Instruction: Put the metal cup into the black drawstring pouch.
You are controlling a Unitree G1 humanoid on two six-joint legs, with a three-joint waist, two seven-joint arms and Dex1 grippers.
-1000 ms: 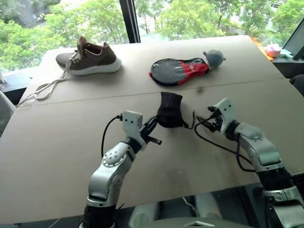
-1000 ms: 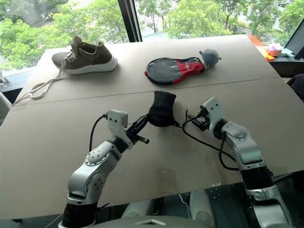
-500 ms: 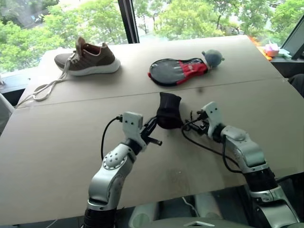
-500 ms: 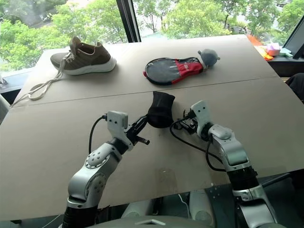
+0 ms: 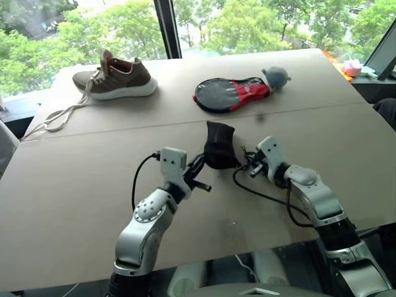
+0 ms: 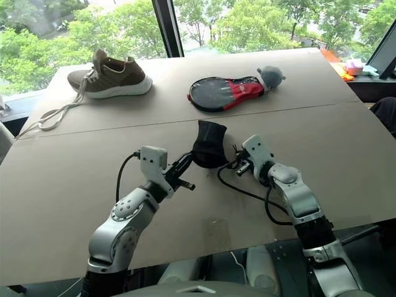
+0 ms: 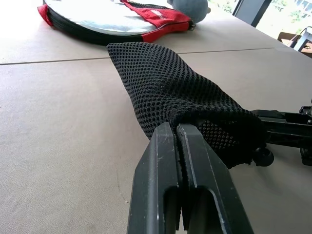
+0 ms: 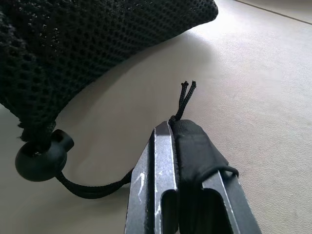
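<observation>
Near the desk's (image 5: 74, 204) middle, the left claw (image 7: 176, 130) is pressed together, pinching the mesh of the black drawstring pouch (image 5: 219, 145) at its gathered end. Just beside it, the right claw (image 8: 170, 127) is pressed together on the pouch's drawstring cord (image 8: 184, 97), next to the round cord stopper (image 8: 41, 158). The pouch lies mid-desk. Toward the far edge lie a black-and-red paddle case (image 5: 232, 94) and a brown shoe (image 5: 117, 75). The metal cup cannot be made out.

Bright daylight, clear views.
I get window (image 5: 247, 21) light from beyond the table (image 5: 74, 185); soft shadows fall near the grippers, and my wrist views are sharp up close.
</observation>
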